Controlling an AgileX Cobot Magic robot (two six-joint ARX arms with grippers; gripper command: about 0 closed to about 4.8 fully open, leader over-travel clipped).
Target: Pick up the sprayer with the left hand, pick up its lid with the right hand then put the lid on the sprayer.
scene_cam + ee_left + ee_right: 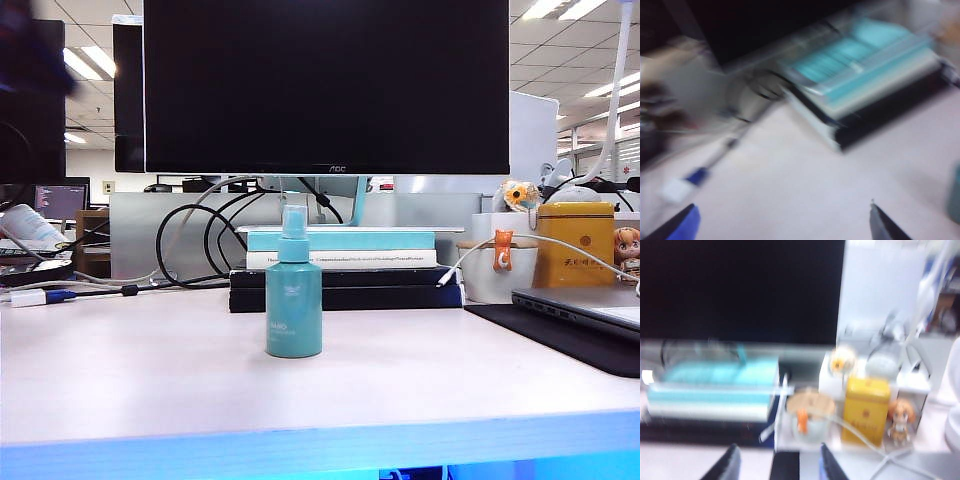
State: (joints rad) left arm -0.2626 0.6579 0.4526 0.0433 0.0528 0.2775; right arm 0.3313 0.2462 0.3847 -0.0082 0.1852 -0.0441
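- The left gripper hangs above the desk's left side, jaws spread wide with nothing between them.
- The sprayer stands upright mid-desk, the clear lid seated on its nozzle, before stacked books.
- The right gripper faces the yellow tin, fingers parted and empty.

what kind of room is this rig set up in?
Most likely an open-plan office desk: a large monitor over stacked books, a closed laptop at right, ceiling light panels behind. The sprayer stands mid-desk.
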